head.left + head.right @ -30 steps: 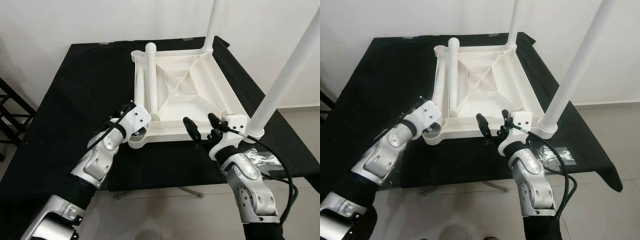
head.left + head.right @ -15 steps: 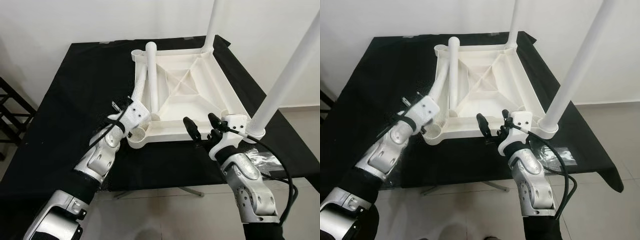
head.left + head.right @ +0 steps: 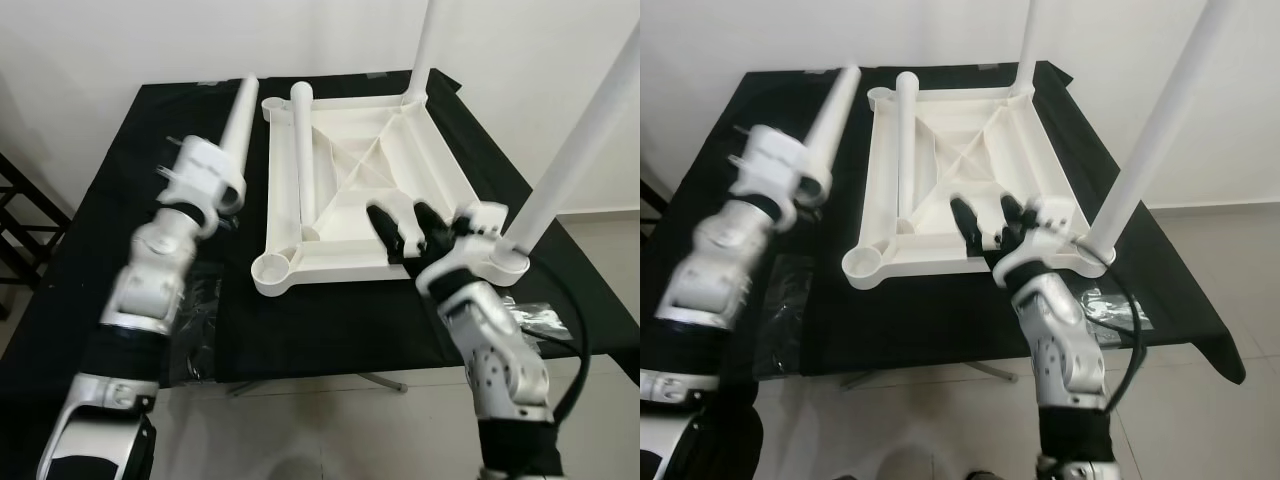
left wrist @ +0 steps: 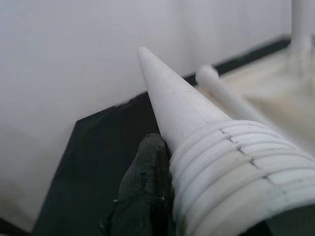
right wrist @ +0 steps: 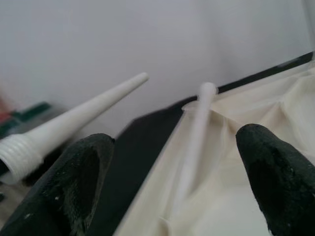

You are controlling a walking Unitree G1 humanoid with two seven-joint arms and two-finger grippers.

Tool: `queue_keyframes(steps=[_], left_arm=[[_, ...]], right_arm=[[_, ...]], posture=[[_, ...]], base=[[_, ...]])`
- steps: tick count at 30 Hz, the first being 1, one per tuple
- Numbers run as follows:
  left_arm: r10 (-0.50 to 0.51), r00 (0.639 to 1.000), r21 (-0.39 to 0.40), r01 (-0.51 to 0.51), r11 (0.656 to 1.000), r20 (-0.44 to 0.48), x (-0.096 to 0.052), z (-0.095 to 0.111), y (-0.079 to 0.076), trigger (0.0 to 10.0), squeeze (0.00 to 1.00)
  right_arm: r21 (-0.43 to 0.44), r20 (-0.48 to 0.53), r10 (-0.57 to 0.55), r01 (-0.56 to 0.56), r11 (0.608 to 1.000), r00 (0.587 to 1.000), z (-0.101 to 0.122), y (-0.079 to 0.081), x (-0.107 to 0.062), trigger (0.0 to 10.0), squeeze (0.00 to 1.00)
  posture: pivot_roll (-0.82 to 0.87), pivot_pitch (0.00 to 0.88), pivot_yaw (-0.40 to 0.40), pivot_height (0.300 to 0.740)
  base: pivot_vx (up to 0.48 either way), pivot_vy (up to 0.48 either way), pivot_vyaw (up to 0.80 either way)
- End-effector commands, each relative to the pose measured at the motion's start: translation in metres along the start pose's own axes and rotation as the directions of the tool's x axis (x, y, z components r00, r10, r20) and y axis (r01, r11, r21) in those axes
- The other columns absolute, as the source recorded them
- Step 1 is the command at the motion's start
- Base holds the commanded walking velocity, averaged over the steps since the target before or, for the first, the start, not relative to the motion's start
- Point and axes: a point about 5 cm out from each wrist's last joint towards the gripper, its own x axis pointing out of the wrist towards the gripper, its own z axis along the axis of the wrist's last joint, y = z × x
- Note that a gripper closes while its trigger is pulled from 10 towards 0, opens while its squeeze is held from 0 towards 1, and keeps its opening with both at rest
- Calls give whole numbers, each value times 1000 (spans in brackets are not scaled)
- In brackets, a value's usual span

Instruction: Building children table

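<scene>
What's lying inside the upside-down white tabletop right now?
Inside the tabletop, one loose white leg lies along its left rim, beside the molded ribs. The right gripper covers part of the near edge.

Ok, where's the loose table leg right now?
The loose leg is in the left gripper, raised over the black table, left of the upturned tabletop.

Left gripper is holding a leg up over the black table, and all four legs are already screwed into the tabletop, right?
Not quite. The left gripper does hold a leg over the black table, but the upturned tabletop carries two upright legs at its right corners. A third leg lies inside it, and the near-left socket is empty, as the left eye view shows.
</scene>
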Motion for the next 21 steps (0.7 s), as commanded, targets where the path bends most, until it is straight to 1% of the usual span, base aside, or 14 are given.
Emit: queue_keyframes(steps=[1,3,5,7,8,9,10,12,13,14,15,16,17,21], left_arm=[[46,993,-115,-33,993,113,-2,20,19,0,0],[54,989,-153,-32,988,139,-3,24,22,0,0],[61,977,-322,8,947,204,-5,34,29,0,0],[11,949,-544,171,821,316,-13,46,28,0,0],[11,949,-544,171,821,316,-13,46,28,0,0],[-47,922,-619,294,728,383,-20,50,23,0,0],[-47,922,-619,294,728,383,-20,50,23,0,0],[-225,822,-612,546,573,523,-40,55,7,235,0],[-296,759,-611,645,459,580,-52,54,0,5922,0],[-296,759,-611,645,459,580,-52,54,0,5922,0],[-346,704,-601,710,368,620,-63,52,-6,8471,0],[-346,704,-601,710,368,620,-63,52,-6,8471,0],[-381,652,-576,758,306,656,-75,48,-11,10000,0],[-407,544,-556,825,101,734,-103,37,-20,10000,0]], right_arm=[[81,42,67,-71,994,997,9,7,4,10000,0],[89,49,84,-88,992,995,11,9,6,10000,0],[142,70,119,-128,982,990,13,14,9,10000,0],[227,106,190,-210,951,976,17,25,13,10000,0],[227,106,190,-210,951,976,17,25,13,10000,0],[270,133,236,-265,926,963,19,33,14,10000,0],[270,133,236,-265,926,963,19,33,14,10000,0],[357,195,325,-375,856,926,25,49,14,10000,0],[383,218,385,-441,812,897,27,57,11,10000,0],[383,218,385,-441,812,897,27,57,11,10000,0],[395,230,432,-489,778,872,28,64,8,10000,0],[395,230,432,-489,778,872,28,64,8,10000,0],[399,243,482,-540,741,842,29,70,3,10000,0],[436,297,574,-644,629,763,37,78,-9,10000,0]], posture=[[-11,54,-15,740],[-11,54,-15,740],[-7,55,-20,740],[-6,55,-23,740],[-6,55,-23,740],[-2,54,-27,740],[-2,54,-27,740],[1,53,-30,740],[0,52,-34,740],[0,52,-34,740],[0,53,-35,740],[0,53,-35,740],[-4,53,-37,740],[-7,50,-39,740]], base=[[0,0,0],[0,0,0],[0,0,0],[0,0,0],[0,0,0],[0,0,0],[0,0,0],[0,0,0],[0,0,0],[0,0,0],[0,0,0],[0,0,0],[0,0,0],[0,0,0]])
